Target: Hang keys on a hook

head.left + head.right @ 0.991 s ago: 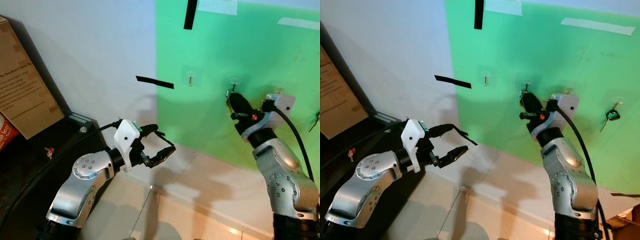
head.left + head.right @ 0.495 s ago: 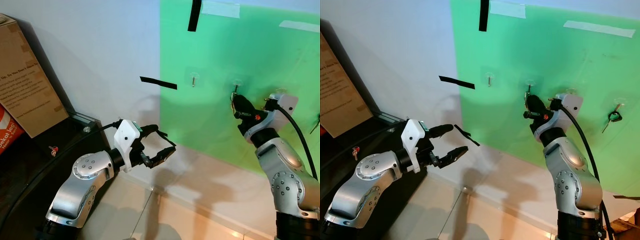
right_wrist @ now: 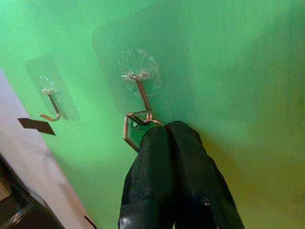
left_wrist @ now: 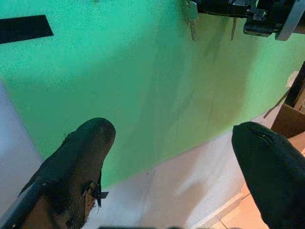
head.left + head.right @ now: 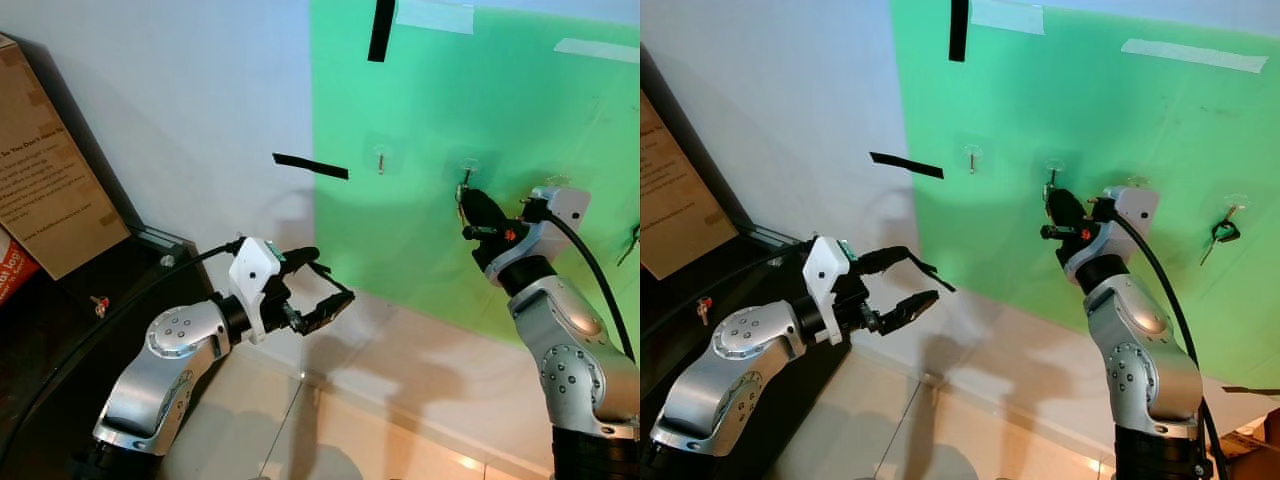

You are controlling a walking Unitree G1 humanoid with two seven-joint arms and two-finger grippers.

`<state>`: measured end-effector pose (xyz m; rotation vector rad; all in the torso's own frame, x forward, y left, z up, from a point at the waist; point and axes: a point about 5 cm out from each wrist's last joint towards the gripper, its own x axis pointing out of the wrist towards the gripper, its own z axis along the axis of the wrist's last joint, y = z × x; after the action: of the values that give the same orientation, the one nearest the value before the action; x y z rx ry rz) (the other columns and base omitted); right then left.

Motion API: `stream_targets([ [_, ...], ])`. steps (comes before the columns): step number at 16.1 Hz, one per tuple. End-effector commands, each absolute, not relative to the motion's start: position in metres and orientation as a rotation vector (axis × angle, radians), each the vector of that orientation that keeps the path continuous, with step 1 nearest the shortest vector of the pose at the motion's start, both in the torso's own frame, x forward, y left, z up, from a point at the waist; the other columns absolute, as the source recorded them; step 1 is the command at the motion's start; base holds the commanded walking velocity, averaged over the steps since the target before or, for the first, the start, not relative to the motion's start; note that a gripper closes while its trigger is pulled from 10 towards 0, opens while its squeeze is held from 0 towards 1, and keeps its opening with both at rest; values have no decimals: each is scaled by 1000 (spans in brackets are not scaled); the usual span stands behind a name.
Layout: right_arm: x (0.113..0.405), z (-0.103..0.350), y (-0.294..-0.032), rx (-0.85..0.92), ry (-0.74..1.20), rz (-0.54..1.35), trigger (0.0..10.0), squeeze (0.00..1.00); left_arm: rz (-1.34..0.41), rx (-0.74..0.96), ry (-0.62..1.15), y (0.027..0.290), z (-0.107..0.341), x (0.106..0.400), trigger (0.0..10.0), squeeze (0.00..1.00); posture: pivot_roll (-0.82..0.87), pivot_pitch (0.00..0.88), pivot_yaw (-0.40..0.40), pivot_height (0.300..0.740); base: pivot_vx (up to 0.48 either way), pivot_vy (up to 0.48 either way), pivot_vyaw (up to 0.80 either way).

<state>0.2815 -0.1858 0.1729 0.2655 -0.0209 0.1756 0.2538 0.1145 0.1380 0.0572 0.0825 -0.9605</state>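
Observation:
A green sheet [image 5: 480, 120] on the wall carries several clear stick-on hooks. My right gripper [image 5: 468, 203] is raised to the middle hook [image 3: 143, 95], just under it. It is shut on the keys' wire ring [image 3: 129, 128], and the ring touches the hook's bent tip. One key [image 4: 192, 25] dangles below that gripper in the left wrist view. An empty hook [image 5: 380, 158] sits to the left of it. Another key [image 5: 1221, 229] hangs from the far-right hook. My left gripper [image 5: 328, 287] is held out low in front of the wall, open, with nothing between its fingers [image 4: 81, 157].
A cardboard box [image 5: 45, 190] leans on a dark cabinet [image 5: 60, 330] at the left, with a small red item [image 5: 97, 302] on top. Black tape strips [image 5: 310, 165] mark the wall. Pale tiled floor [image 5: 330, 430] lies below.
The head view swayed slightly to one side and back. My right gripper stays at the middle hook with the ring; the left arm has barely moved.

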Motion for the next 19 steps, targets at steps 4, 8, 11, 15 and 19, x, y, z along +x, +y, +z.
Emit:
stream_targets([
  [4,281,157,-193,266,56,121,10000,1000,-981,67,57,112,146,256,10000,0,-69,0,70,740,0,0,0],
  [8,280,157,-196,245,43,99,10000,1000,-983,70,60,112,146,257,10000,0,-71,0,72,740,0,0,0],
  [11,274,156,-200,237,-5,105,10000,1000,-980,71,61,112,145,257,10000,0,-71,0,72,740,0,0,0],
  [15,269,152,-199,224,4,114,10000,1000,-979,74,64,112,144,257,10000,0,-75,0,74,740,0,0,0],
  [19,260,147,-196,186,-28,156,10000,1000,-927,81,74,115,140,258,10000,0,-72,0,71,740,0,0,0],
])
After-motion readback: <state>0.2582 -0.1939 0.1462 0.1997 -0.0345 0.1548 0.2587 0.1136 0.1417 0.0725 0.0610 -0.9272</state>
